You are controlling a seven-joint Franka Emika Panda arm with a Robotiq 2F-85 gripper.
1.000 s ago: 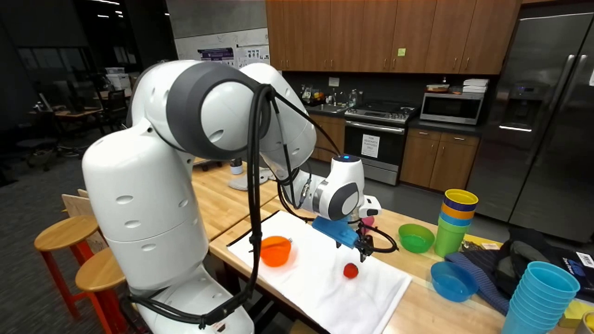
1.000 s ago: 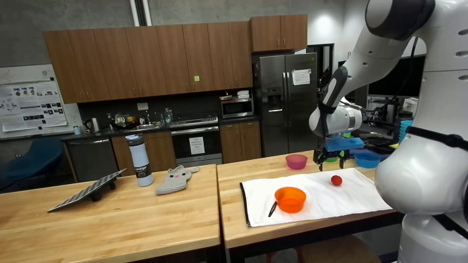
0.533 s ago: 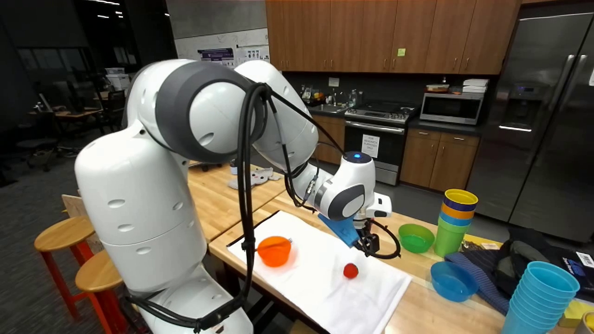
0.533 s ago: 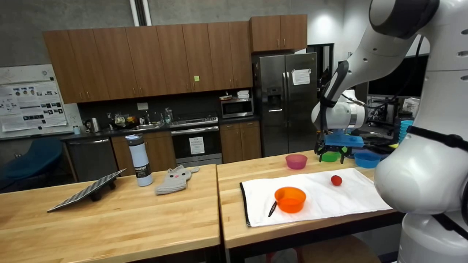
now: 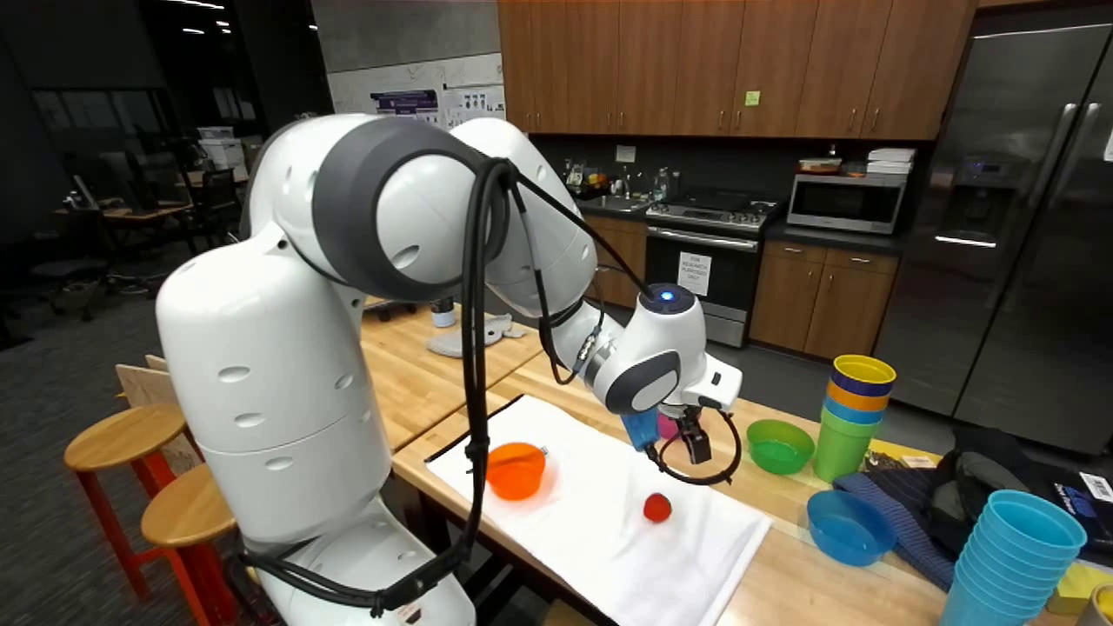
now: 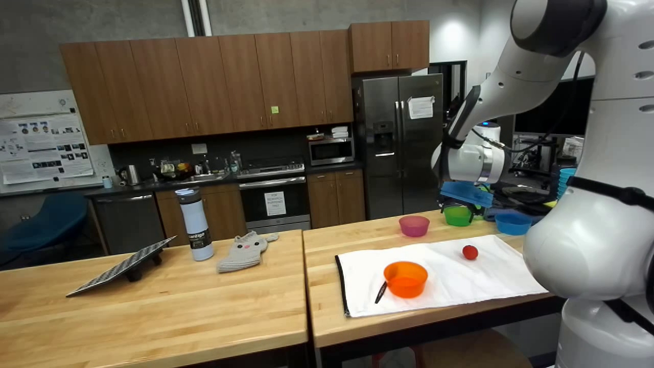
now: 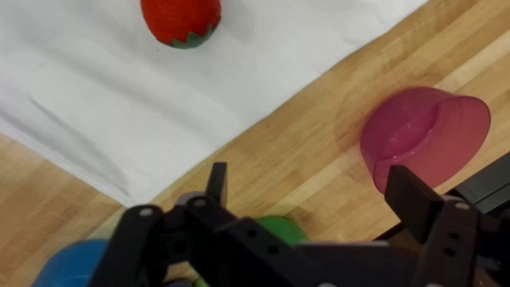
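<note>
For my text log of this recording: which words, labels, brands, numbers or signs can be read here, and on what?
"FOR RESEARCH PURPOSES ONLY": sheet on the oven door.
"contigo", slightly blurred: label on the bottle.
Too small or blurred to read: wall poster, paper on the refrigerator, white tag near the blue cups, marks on the pen.
Wrist view: none.
</note>
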